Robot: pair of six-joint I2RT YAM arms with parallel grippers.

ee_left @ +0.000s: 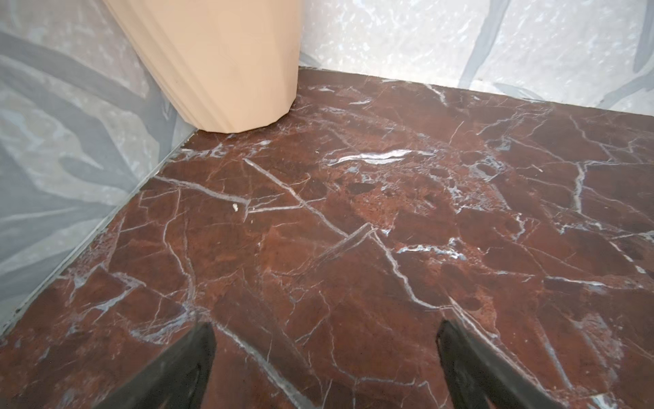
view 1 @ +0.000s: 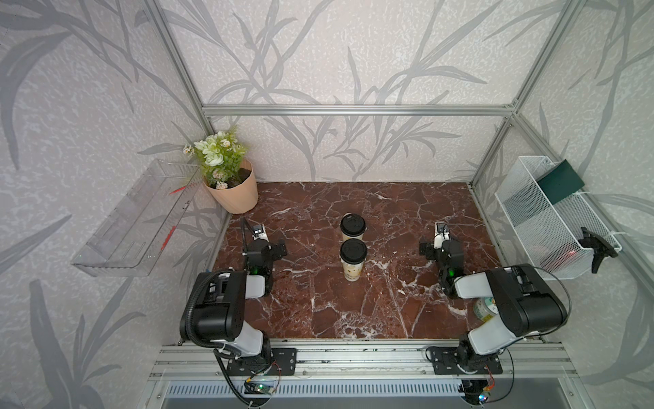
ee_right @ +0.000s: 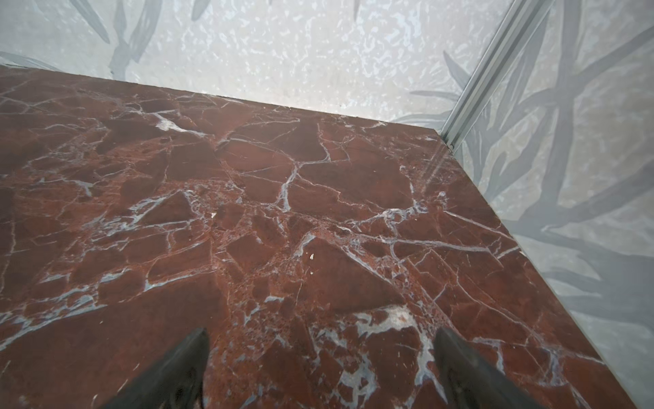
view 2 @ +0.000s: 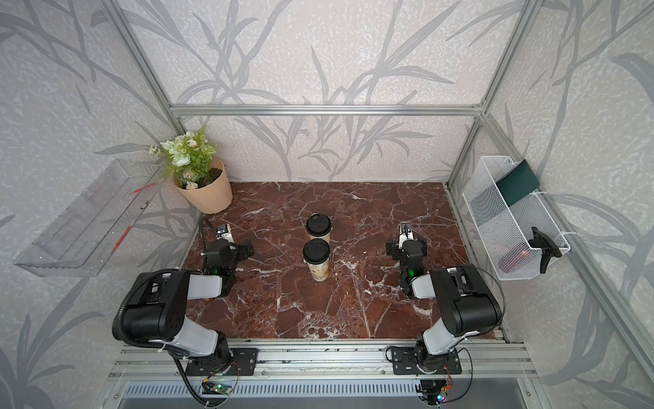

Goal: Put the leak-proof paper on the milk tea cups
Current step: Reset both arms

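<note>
Two milk tea cups stand one behind the other at the middle of the marble table, the far cup (view 1: 348, 236) and the near cup (view 1: 352, 271), seen in both top views. Each wears a black lid, far (view 1: 353, 224) and near (view 1: 353, 250). The leak-proof paper is out of view. My left gripper (ee_left: 325, 340) is open over bare marble left of the cups, facing the flower pot. My right gripper (ee_right: 320, 343) is open over bare marble right of the cups, facing the back right corner. Nothing lies between either pair of fingers.
A peach flower pot (view 1: 235, 193) with a plant stands in the back left corner. A clear shelf (view 1: 134, 219) hangs on the left wall, a white mesh basket (view 1: 552, 219) on the right wall. A round tin (view 1: 483, 308) sits under the right arm.
</note>
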